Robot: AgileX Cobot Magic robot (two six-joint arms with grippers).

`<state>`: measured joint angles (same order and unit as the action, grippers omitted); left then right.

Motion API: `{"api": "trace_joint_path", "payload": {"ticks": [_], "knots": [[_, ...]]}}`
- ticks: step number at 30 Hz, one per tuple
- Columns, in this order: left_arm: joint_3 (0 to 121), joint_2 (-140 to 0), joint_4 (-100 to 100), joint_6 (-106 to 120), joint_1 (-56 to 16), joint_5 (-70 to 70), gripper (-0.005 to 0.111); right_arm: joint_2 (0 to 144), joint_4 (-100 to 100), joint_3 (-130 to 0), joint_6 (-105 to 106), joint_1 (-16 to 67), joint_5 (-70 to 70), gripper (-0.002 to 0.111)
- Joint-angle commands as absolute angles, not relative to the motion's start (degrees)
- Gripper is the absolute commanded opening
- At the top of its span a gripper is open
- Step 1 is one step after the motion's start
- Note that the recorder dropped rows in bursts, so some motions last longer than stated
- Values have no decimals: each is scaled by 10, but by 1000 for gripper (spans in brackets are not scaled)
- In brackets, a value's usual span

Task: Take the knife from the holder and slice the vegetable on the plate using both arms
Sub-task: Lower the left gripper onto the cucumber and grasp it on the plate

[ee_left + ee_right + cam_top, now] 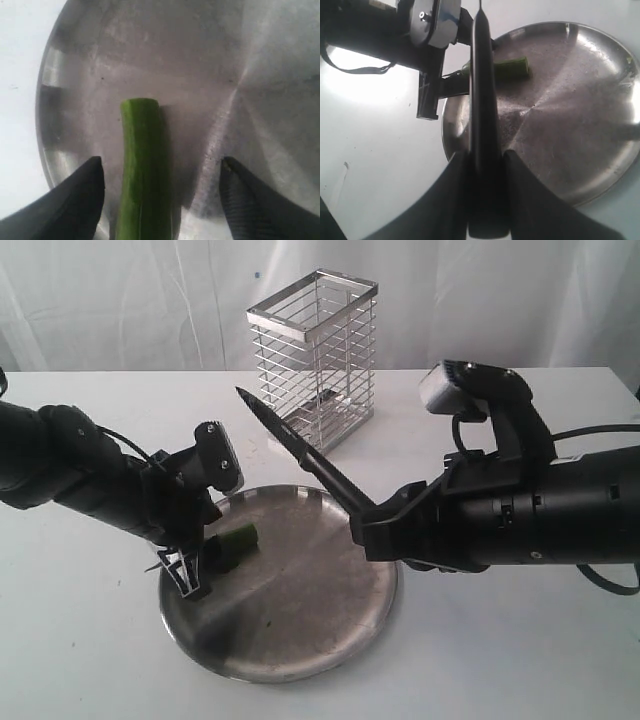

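One plate (pixel 300 625) carries one green vegetable (pixel 240 538), straddled by the part-open left gripper (pixel 200 565); right gripper (pixel 362 523) clamps one black knife (pixel 300 446), seemingly airborne; one holder (pixel 315 360) behind.

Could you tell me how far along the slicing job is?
Done: the knife is out of the holder, clamped in the right gripper. In hand: the left gripper, open, straddles the vegetable on the plate. Left: gripping the vegetable and slicing; the knife is raised, clear of it.

White table (pixel 520 660), perhaps cloth-covered, steel plate (pixel 292 677), wire holder (pixel 315 360)
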<state>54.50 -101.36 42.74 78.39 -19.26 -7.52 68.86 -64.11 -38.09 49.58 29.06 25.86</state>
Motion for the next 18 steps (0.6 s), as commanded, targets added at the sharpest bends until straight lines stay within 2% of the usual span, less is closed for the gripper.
{"api": "trace_joint_path", "payload": {"ticks": [1,4,6,8,14,18], "knots": [[548,-1037,426,784,-196,-66,68,683,-643,-379,503,291,261,0],[548,-1048,426,784,-196,-52,66,683,-643,-379,507,291,262,0],[548,-1053,426,781,-196,-51,60,683,-643,-379,508,291,261,0],[548,-1055,427,779,-196,-54,48,683,-644,-379,508,291,261,0],[548,-1039,434,706,-196,-72,2,683,-644,-379,509,291,261,0],[548,-993,436,630,-196,-106,0,683,-604,-378,507,291,256,0]]}}
